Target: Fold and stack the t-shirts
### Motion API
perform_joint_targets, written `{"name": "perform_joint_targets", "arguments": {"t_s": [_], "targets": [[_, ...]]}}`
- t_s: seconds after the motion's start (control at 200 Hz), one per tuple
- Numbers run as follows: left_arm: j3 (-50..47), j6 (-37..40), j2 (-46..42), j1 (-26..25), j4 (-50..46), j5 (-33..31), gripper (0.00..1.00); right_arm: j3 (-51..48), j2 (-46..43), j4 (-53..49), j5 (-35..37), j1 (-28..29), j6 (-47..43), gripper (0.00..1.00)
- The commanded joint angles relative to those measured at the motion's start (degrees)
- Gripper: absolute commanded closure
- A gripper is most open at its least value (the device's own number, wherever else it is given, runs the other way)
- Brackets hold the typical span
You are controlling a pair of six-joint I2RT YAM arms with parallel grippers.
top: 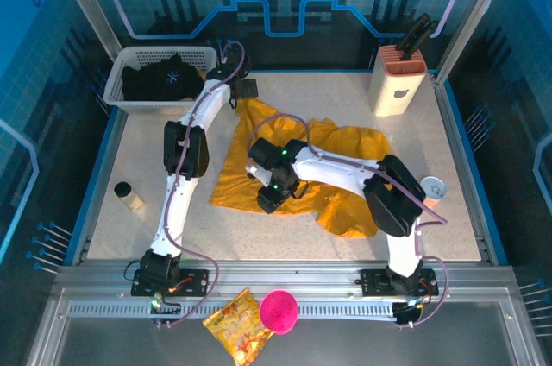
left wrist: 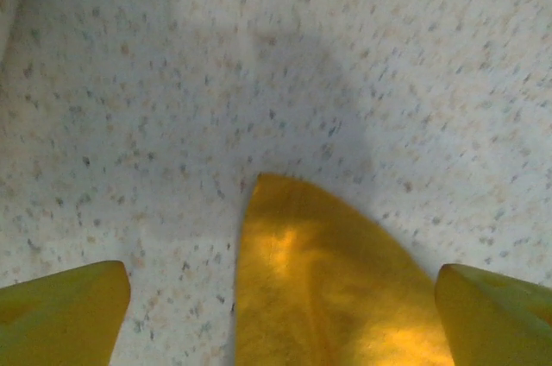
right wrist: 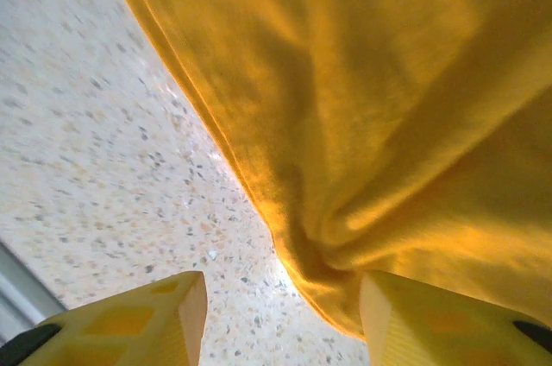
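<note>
Right under the left gripper (top: 247, 90), jaws wide apart, lies one pointed corner of the orange tee (top: 228, 180), flat on the worktop (top: 142, 154) btw the fingers, not pinched. From that gripper the tee's long axis runs diagonally toward the right gripper (top: 269, 199) and past it. Right gripper: jaws apart, cloth fold beside one finger, not clamped. Black tee (top: 168, 79) sits in the basket (top: 116, 90) beside the left gripper, so left arm is nearer. Count: 2 tees (1 orange, 1 black), 2 grippers.
</note>
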Motion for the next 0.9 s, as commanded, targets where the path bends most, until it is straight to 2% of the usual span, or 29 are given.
{"name": "perform_joint_targets", "arguments": {"t_s": [0.0,0.14,0.2,0.25,0.305,0.38,0.425,0.475,0.626,0.756,0.896], "targets": [[-3.15,3.85,-8.06,-1.26,-1.83,-1.04,0.01,0.66,-5.64,-2.46,1.17,-3.63,3.62,0.49],[-14.4,5.7,-21.36,-4.33,-1.41,-2.38,0.01,-5.58,-12.09,1.44,0.51,-10.1,8.97,0.51],[-22.51,3.74,-28.05,-5.22,-0.73,-1.94,0.09,-8.94,-14.68,3.5,0.62,-13.34,11.07,0.51],[-29.94,1.05,-33.18,-5.69,0.27,-0.77,0.22,-11.52,-16.63,4.86,0.65,-16.15,12.78,0.51],[-38.07,-1.93,-37.93,-6.04,1.58,1.7,0.47,-14.18,-18.65,6.41,0.69,-19.03,14.51,0.51],[-48.0,-5.84,-41.85,-6.42,3.22,4.92,0.75,-17.41,-21.23,8.35,0.81,-22.63,16.51,0.51],[-53.08,-7.59,-42.67,-6.74,4.52,6.91,0.87,-19.08,-22.49,9.36,0.65,-24.43,17.26,0.51],[-57.6,-9.16,-42.42,-7.28,5.89,8.38,0.95,-20.35,-23.4,9.87,0.58,-26.24,17.75,0.51],[-67.34,-13.0,-39.88,-9.42,10.13,10.53,0.97,-22.66,-25.0,8.67,1.5,-29.3,18.03,0.49],[-75.74,-16.76,-40.96,-10.14,14.95,8.12,0.97,-26.38,-27.28,8.54,3.45,-30.13,19.12,0.46],[-79.44,-19.26,-42.74,-9.21,11.8,4.46,0.96,-31.13,-29.15,10.81,2.91,-31.63,21.12,0.45]]}}
